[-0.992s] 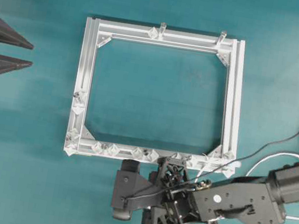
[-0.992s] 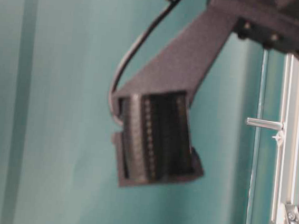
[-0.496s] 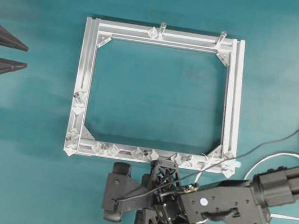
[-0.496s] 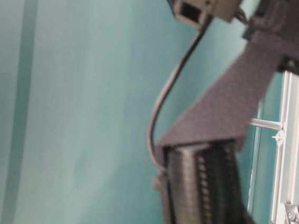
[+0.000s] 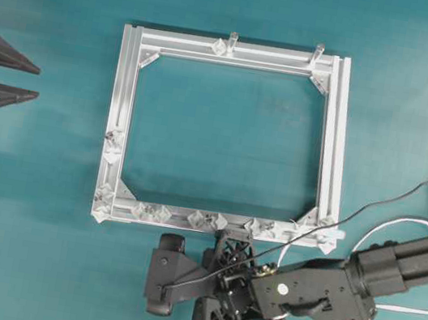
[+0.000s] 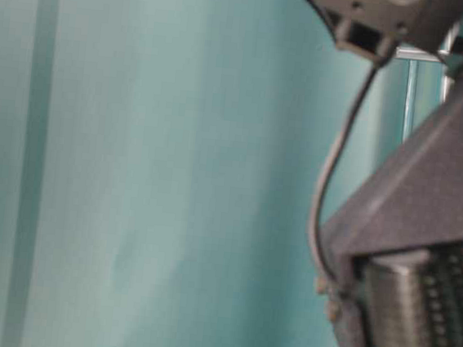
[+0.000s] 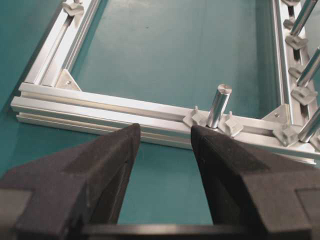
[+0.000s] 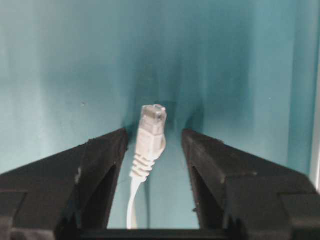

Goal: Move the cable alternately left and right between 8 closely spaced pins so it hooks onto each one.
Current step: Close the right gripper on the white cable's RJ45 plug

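The cable point(image 5: 390, 226) is a thin white cord that loops on the mat at the right, under my right arm. Its white plug point(image 8: 150, 134) lies on the mat between the fingers of my right gripper point(image 8: 155, 137), closer to the left finger. The jaws stand open on either side of the plug. From overhead, my right gripper point(image 5: 225, 289) hangs just below the frame's bottom rail. The pins point(image 5: 204, 219) are small pale studs in pairs along that rail and also show as pins point(image 7: 302, 95). My left gripper point(image 5: 39, 82) is open and empty, well left of the frame.
The silver aluminium frame point(image 5: 123, 95) lies flat on the teal mat. Two short posts point(image 5: 233, 40) stand on its top rail. In the left wrist view a post point(image 7: 218, 105) rises from the near rail just ahead of the right finger. A dark wire point(image 5: 388, 201) runs along my right arm.
My right gripper has shifted left and slightly toward the bottom edge of the overhead view, still open. My left gripper has drawn back a little to the left.
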